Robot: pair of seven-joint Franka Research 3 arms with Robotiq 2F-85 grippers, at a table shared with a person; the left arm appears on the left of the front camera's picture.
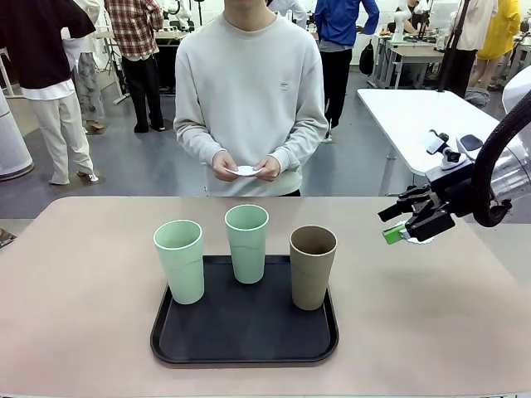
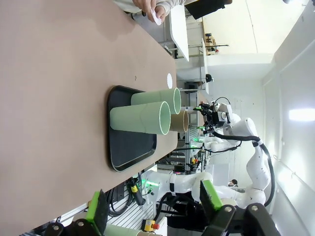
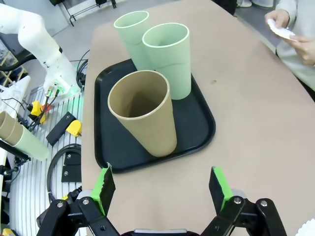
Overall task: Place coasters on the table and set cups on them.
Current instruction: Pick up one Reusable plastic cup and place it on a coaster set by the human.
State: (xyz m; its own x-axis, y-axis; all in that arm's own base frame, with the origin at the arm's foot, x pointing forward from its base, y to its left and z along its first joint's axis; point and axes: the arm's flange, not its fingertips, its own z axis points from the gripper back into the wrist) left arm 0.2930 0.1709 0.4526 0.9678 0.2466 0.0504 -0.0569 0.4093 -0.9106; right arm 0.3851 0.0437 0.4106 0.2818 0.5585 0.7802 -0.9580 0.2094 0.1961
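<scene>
Front view: barely begun. Three cups (image 1: 247, 243) stand on the black tray (image 1: 241, 344). The person's hands (image 1: 224, 164) hold coasters (image 1: 246, 172) at twelve o'clock. The right tool (image 1: 390, 225), at three o'clock, is released and empty.
Left wrist view: the left tool (image 2: 152, 204) is released. A white disc (image 2: 170, 78), perhaps one coaster, lies on the table (image 2: 59, 98).
Right wrist view: the brown cup (image 3: 142, 118) stands on the tray in the middle of the view.

My front view is bright and even, lit from overhead. The cups (image 1: 246, 243) throw only short, soft shadows on the tray (image 1: 241, 336), whose rim carries a faint sheen, and the desk (image 1: 75, 282) reads flat and matte. On the left wrist view a ceiling light (image 2: 301, 115) blows out to white and the walls around it wash pale. Both wrist views stretch toward their edges. On the right wrist view the cups are crisp, and a green lamp glows at the far arm's base (image 3: 61, 81).
</scene>
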